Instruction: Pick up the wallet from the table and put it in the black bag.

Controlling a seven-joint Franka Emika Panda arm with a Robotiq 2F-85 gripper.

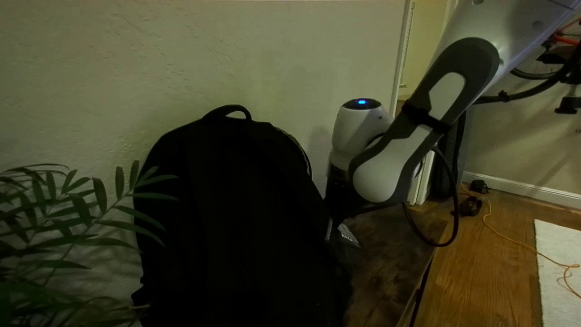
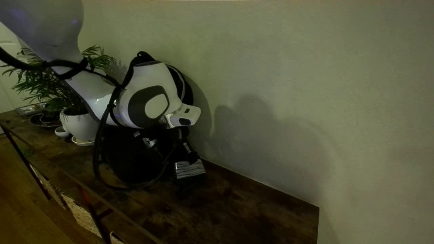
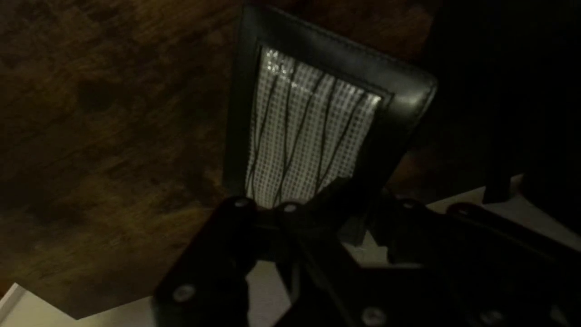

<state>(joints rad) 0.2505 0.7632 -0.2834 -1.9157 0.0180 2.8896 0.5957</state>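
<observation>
One wallet (image 3: 308,131) gripped in the pincer (image 3: 347,200), outside the black bag (image 1: 236,204)

Up close in the wrist view, the pincer is closed on the wallet, one finger (image 3: 338,195) lying across its face near an edge. The wallet sits at a slant, its pale, dark-lined panel framed in black (stitching shows along the rim). Behind it spreads the mottled brown worktop (image 3: 113,113); whether the two touch cannot be told.

Just beside the pincer stands the black bag, upright before the wall (image 2: 288,67), a loop handle (image 1: 229,109) at its top. In an exterior view the arm (image 2: 149,101) reaches in front and hides much of it. A blue light (image 1: 361,102) glows on one joint of the arm, and a dark cable (image 2: 96,156) loops down alongside.

Farther along the worktop are a white pot (image 2: 81,125) and a leafy plant (image 2: 44,81), whose fronds overlap the bag's edge in an exterior view. Beyond the worktop lies the wooden floor (image 1: 476,272), with a white rug (image 1: 558,281) and an orange cord (image 1: 513,241) trailing onto it. Farthest off, at the edge of an exterior view, part of a bicycle (image 1: 567,40) shows.
</observation>
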